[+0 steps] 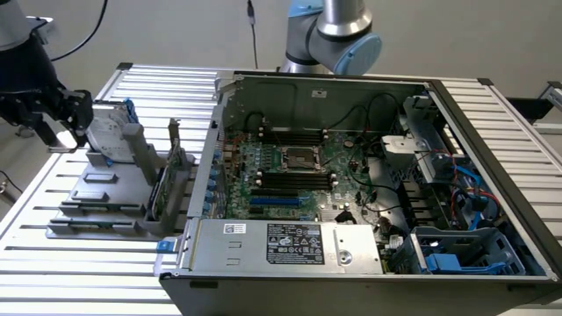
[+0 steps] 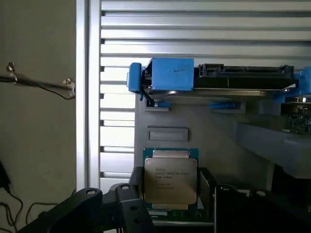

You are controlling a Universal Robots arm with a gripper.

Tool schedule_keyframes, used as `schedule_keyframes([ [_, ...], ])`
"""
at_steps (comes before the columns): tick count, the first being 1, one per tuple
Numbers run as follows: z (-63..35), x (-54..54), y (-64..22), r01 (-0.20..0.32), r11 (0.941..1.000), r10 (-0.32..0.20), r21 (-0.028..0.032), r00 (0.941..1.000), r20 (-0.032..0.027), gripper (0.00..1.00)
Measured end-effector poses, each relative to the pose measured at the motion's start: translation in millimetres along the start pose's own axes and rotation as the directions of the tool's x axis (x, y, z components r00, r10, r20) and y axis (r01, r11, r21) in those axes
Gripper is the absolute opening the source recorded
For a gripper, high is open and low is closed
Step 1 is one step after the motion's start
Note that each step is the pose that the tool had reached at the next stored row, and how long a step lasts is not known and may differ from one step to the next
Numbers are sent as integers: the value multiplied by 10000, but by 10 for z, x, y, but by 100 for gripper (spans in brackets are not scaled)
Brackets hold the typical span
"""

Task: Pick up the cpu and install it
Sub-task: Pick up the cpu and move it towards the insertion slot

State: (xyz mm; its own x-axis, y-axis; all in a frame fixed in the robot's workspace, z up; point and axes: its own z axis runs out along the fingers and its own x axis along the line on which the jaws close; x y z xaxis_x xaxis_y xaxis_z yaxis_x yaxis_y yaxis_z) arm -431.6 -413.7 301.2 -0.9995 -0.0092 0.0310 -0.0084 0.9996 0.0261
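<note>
The arm's hand (image 1: 58,131) hangs well off to the exterior view's left of the open computer case (image 1: 325,89), out over the edge of the slatted metal worktop (image 1: 79,263) the case sits on. Its dark fingers (image 2: 137,189) stand wide apart and press in on two opposite sides of the cpu (image 2: 170,180), so the hand is holding the chip. From the wrist view the cpu shows its dull silver top plate face-on, with printed lettering and a thin green border around it. In the exterior view it is a bright silver patch at the tips of the hand, seemingly lifted a little above the grey parts rack (image 1: 105,197) that lies just beside the case on that same side. A hard drive (image 2: 243,82) with blue brackets stands on edge in the rack, between the hand and the case. Inside the case, about the middle of the green motherboard, the square metal-framed socket (image 1: 299,157) sits with memory slots on either side. The arm's grey and blue joint (image 1: 338,26) rises behind the case's far wall.
</note>
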Motion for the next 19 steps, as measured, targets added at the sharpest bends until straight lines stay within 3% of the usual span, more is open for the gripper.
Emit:
schedule_keyframes([
  [14,-636,-141,138,51,10000,-51,1,10000,1,55],
  [19,-686,-340,149,50,10000,-50,1,10000,-1,55],
])
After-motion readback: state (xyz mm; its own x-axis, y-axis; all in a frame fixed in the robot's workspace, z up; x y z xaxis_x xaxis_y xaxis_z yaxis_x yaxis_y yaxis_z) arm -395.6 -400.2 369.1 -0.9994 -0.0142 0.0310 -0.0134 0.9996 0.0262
